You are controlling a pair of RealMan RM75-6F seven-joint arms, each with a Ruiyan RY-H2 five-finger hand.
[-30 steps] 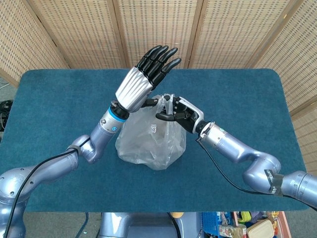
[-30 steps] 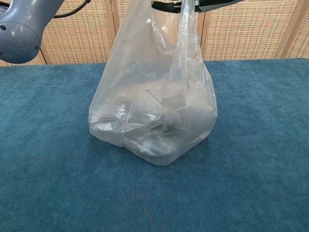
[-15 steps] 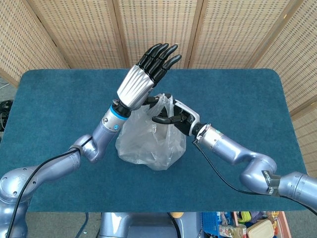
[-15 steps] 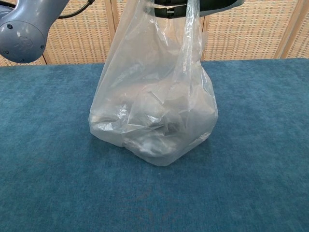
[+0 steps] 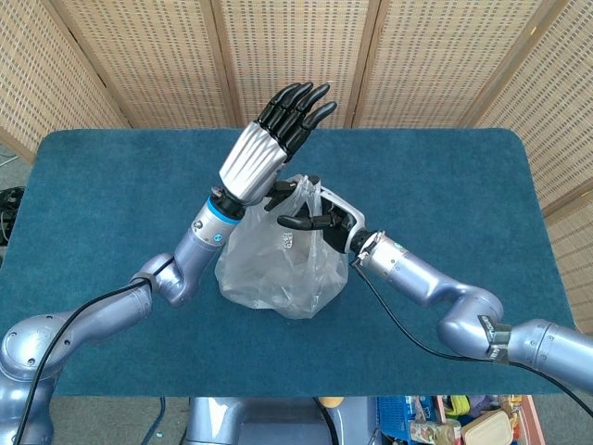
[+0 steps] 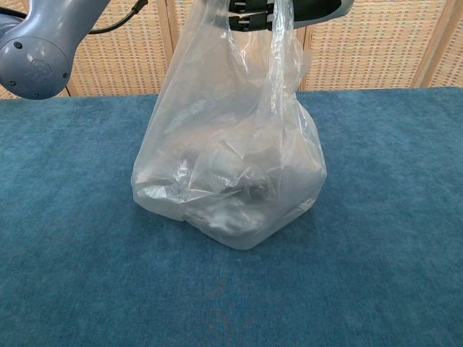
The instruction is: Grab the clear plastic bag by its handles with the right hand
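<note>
The right hand (image 5: 320,219) advances, its fingers (image 5: 295,222) now curling through the handles (image 6: 278,43) of the clear crumpled plastic bag (image 6: 230,173), while the left hand (image 5: 271,148) stays raised, its thumb hooked in the bag's handle, fingers extended.

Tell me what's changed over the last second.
The right hand slid further left through the bag's handles, its forearm following. The left hand stayed raised and open above the bag. The bag's base stayed put on the table.
</note>
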